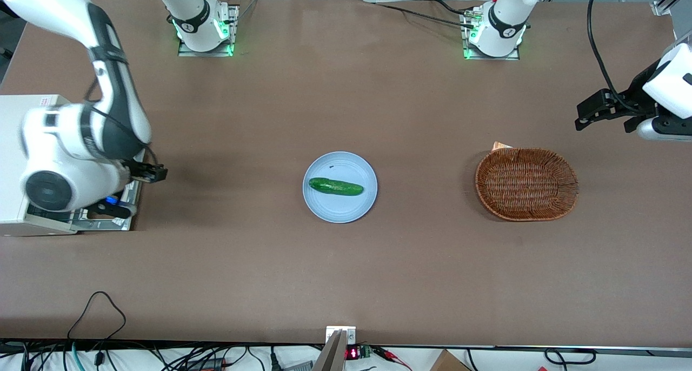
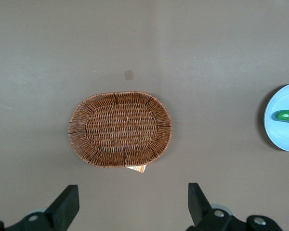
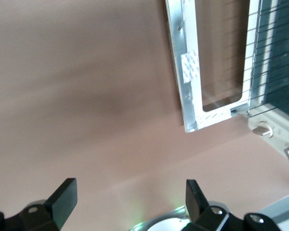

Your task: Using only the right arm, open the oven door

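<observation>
The oven door (image 3: 188,72), a silver-grey frame around a glass window, is swung down and lies flat out from the white oven (image 1: 15,144), whose wire rack (image 3: 274,57) shows inside. In the front view the oven door (image 1: 105,225) sticks out beneath the right arm (image 1: 81,144) at the working arm's end of the table. My gripper (image 1: 154,172) hangs above the table just past the door's free edge. In the right wrist view the gripper (image 3: 130,190) is open, its black fingers (image 3: 65,192) wide apart over bare table with nothing between them.
A light blue plate (image 1: 340,211) with a cucumber (image 1: 335,186) sits mid-table. A brown wicker basket (image 1: 527,184) lies toward the parked arm's end. The oven's knobs (image 3: 262,129) show beside the door's hinge. Cables (image 1: 97,311) trail at the table edge nearest the front camera.
</observation>
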Controlling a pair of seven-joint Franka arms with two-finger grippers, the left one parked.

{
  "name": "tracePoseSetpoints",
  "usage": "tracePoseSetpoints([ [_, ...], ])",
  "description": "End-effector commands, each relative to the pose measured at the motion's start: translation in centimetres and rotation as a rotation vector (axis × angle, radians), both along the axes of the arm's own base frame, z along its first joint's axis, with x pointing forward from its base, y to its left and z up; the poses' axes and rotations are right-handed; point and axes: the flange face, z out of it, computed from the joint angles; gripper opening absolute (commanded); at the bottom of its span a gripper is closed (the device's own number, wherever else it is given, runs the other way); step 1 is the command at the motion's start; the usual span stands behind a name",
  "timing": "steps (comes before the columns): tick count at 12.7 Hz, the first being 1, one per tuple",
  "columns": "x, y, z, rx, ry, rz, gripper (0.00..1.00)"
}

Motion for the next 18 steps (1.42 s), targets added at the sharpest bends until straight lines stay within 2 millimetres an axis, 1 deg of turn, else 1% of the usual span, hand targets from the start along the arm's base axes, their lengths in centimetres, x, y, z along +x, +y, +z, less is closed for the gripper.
tracePoseSetpoints([
  [1,-1.3,-1.8,5.5,0.122,-0.040,-0.013,1.00],
  [2,-1.7,-1.7,7.2,0.139,-0.059,-0.016,1.00],
  [4,-2.5,-1.5,10.0,0.146,-0.091,-0.011,1.00],
  [6,-3.4,-1.1,12.8,0.167,-0.126,0.037,1.00],
  [8,-3.5,-0.8,13.4,0.191,-0.138,0.042,1.00],
  [9,-4.1,-0.7,15.4,0.217,-0.169,0.042,1.00],
  [10,-4.6,-0.7,16.2,0.233,-0.179,0.063,1.00],
  [11,-4.9,-0.4,16.7,0.241,-0.194,0.088,1.00],
  [12,-5.9,-0.4,17.3,0.242,-0.203,0.092,1.00],
  [13,-7.5,-0.4,16.5,0.236,-0.197,0.119,1.00],
  [14,-9.1,-0.1,16.1,0.237,-0.264,0.143,1.00],
  [15,-10.3,0.2,15.9,0.234,-0.332,0.152,1.00],
  [16,-10.5,0.8,15.8,0.224,-0.380,0.172,1.00],
  [17,-9.9,1.4,16.0,0.217,-0.430,0.190,1.00],
  [18,-9.8,1.8,15.7,0.214,-0.446,0.204,1.00],
])
